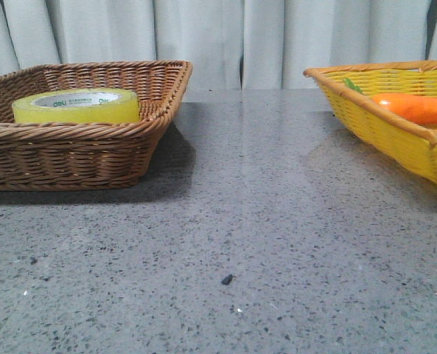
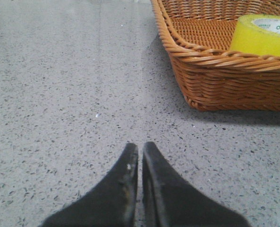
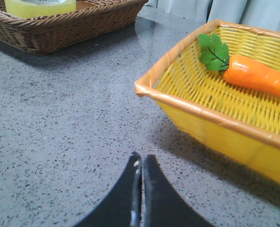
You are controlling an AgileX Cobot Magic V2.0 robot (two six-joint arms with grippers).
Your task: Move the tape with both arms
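Observation:
The tape, a wide yellow roll with a white core and green print, lies flat in the brown wicker basket at the left. It also shows in the left wrist view and at the edge of the right wrist view. My left gripper is shut and empty, low over the grey table, apart from the basket. My right gripper is shut and empty over the table next to the yellow basket. Neither gripper shows in the front view.
The yellow basket at the right holds an orange carrot with green leaves. A small dark speck lies on the speckled grey table between the baskets. Pale curtains hang behind.

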